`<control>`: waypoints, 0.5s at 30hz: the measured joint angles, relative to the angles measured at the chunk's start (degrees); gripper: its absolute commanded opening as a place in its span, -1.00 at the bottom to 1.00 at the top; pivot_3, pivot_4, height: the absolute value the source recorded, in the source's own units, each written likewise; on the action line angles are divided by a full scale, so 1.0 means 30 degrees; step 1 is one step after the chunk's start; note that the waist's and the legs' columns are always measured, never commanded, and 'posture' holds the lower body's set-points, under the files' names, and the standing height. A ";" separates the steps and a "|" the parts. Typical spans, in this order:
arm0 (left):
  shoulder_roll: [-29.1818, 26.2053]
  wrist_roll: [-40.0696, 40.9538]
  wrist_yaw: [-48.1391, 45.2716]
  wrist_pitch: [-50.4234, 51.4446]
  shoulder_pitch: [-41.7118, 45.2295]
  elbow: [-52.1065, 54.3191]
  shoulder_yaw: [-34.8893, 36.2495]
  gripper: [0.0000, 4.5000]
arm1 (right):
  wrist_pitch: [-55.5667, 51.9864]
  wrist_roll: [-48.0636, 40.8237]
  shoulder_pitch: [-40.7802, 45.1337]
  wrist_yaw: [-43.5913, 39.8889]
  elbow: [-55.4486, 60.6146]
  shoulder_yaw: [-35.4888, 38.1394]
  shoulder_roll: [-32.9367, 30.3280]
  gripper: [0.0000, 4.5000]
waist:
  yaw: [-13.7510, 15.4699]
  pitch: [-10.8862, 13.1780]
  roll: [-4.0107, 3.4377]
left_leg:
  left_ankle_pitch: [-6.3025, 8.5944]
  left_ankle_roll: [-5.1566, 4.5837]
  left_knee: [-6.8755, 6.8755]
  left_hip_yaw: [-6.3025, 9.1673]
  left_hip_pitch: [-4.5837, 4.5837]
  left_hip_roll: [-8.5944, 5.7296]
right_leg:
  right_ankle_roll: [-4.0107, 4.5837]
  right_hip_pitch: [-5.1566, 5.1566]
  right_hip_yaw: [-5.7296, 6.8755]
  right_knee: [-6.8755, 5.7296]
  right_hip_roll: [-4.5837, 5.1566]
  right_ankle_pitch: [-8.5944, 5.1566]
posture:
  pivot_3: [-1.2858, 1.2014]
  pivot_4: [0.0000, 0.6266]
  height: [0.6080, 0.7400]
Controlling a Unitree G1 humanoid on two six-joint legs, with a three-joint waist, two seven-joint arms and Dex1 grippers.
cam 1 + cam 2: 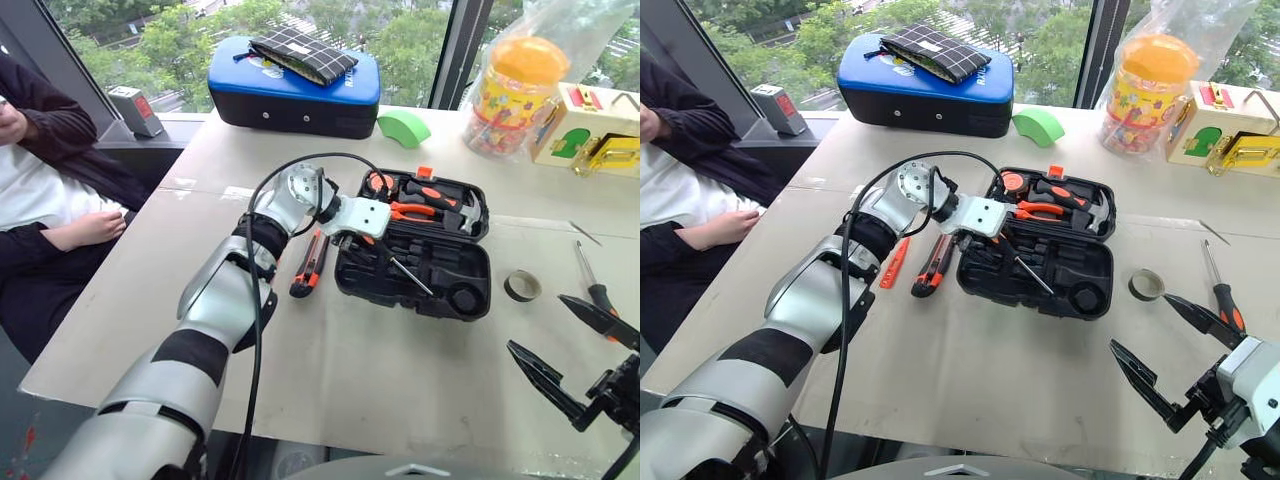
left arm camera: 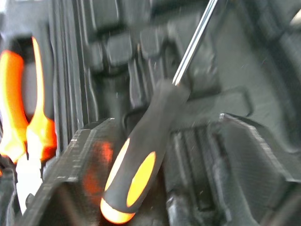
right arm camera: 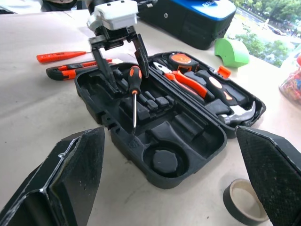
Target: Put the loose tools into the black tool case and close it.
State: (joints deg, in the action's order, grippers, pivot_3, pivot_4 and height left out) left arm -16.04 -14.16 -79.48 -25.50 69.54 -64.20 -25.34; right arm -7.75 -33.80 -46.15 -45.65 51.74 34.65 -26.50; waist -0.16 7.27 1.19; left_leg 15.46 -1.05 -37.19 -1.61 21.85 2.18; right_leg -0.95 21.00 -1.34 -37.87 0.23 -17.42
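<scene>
Left gripper (image 3: 121, 56) over open tool case (image 1: 470, 262), fingers spread around screwdriver (image 3: 134, 89).
Screwdriver tilted, tip down in case; right gripper (image 1: 1170, 365) spread wide, empty, near tape roll (image 1: 1146, 285).

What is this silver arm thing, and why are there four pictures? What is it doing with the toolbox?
It is a robot with two arms. Two pictures come from cameras in its head, looking down at the table. The other two come from cameras on its wrists.

The left gripper hangs over the open black tool case. A black-and-orange screwdriver stands between its spread fingers, tip down in the case. I can't tell if it is really gripped.

The right gripper is open and holds nothing.

On the table lie a utility knife, a slim orange tester screwdriver, a tape roll and another screwdriver. A person sits beside the table.
</scene>
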 measured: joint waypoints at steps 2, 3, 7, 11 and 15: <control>0.0189 -0.0417 0.0315 -0.0429 0.0199 -0.0671 -0.0077 -0.16 | 0.0141 0.0098 -0.0102 0.0038 0.0071 0.0001 0.0105 1.00 | -0.0044 0.0000 -0.0001 | 0.0000 0.0000 0.0000 -0.0001 -0.0002 0.0007 | 0.0000 0.0001 -0.0001 -0.0001 -0.0004 0.0000 | 0.03 -0.52 1.00; 0.0291 -0.0497 0.0413 -0.0534 0.0295 -0.0935 -0.0078 -0.32 | 0.0169 0.0131 -0.0153 0.0071 0.0138 0.0002 0.0181 1.00 | -0.0047 0.0000 0.0000 | 0.0000 0.0000 0.0000 0.0002 -0.0002 0.0009 | 0.0001 0.0001 0.0003 -0.0003 -0.0005 0.0000 | 0.03 -0.52 1.00; 0.0336 -0.0517 0.0458 -0.0646 0.0885 -0.1614 0.0213 -0.80 | 0.0392 0.0239 -0.0688 0.0218 0.0407 0.0004 0.0466 1.00 | -0.0084 -0.0001 -0.0002 | 0.0000 0.0000 0.0000 -0.0004 -0.0002 0.0012 | 0.0001 0.0001 -0.0003 -0.0004 -0.0011 0.0000 | 0.03 -0.52 1.00; 0.0538 -0.0185 0.0364 0.1027 0.1574 -0.2219 0.1008 -0.90 | 0.0572 0.0372 -0.0767 0.0343 0.0407 -0.0006 0.0531 1.00 | -0.0087 0.0003 0.0003 | 0.0000 0.0000 -0.0001 0.0005 0.0004 0.0010 | 0.0001 0.0003 0.0007 -0.0001 -0.0012 -0.0001 | 0.03 -0.52 1.00; 0.0668 -0.0727 0.1475 0.1252 0.1728 -0.2305 0.0905 -0.92 | 0.0576 0.0460 -0.0537 0.0368 0.0386 -0.0061 0.0415 1.00 | -0.0083 0.0001 0.0002 | 0.0000 0.0000 -0.0001 0.0004 0.0001 0.0010 | 0.0001 0.0003 0.0002 -0.0004 -0.0012 0.0000 | 0.03 -0.52 1.00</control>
State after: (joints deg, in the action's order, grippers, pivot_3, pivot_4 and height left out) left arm -14.04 -16.34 -75.06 -21.75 74.72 -71.11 -22.63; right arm -6.02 -32.42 -47.77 -44.54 52.89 34.47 -25.25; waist -0.41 7.28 1.20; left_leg 15.46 -1.05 -37.19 -1.59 21.85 2.21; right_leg -0.94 21.01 -1.33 -37.88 0.19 -17.42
